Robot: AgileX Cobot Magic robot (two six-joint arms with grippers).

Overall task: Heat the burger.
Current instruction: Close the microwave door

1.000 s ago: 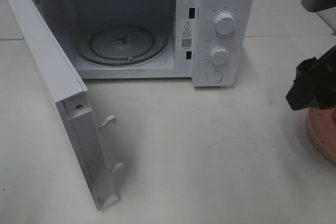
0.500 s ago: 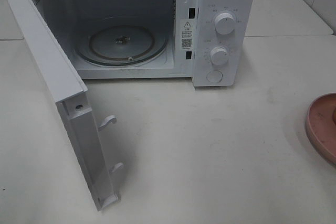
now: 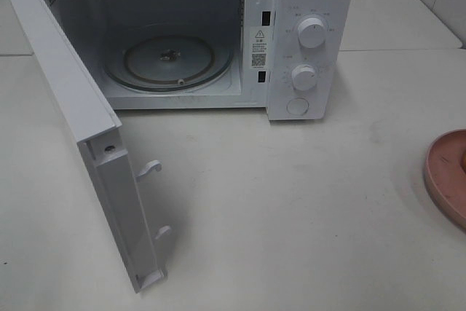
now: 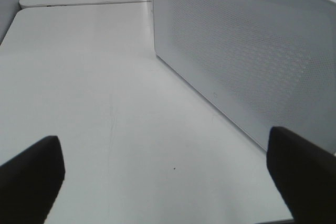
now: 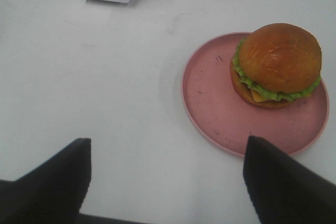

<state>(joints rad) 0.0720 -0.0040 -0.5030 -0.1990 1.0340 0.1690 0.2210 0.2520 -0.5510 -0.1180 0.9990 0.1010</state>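
Observation:
The burger (image 5: pixel 275 64), with a glossy brown bun, lettuce frill and cheese, sits on a pink plate (image 5: pixel 215 106), toward the plate's far side in the right wrist view. My right gripper (image 5: pixel 165 148) hovers open above the table beside the plate, nothing between its fingers (image 5: pixel 58 174). The microwave (image 3: pixel 309 41) stands at the back with its door (image 3: pixel 87 136) swung wide open and an empty glass turntable (image 3: pixel 171 60) inside. My left gripper (image 4: pixel 165 153) is open over bare table next to a white perforated microwave panel (image 4: pixel 247 51). Neither gripper shows in the exterior view.
The pink plate (image 3: pixel 445 172) lies at the table's right edge in the exterior view, cut off by the frame. The open door juts toward the front left. White tabletop (image 3: pixel 291 209) stretches between microwave and plate.
The right arm, seen a second ago at the exterior view's right edge over the plate, has left that view. The plate's rim now shows uncovered. Nothing else moved.

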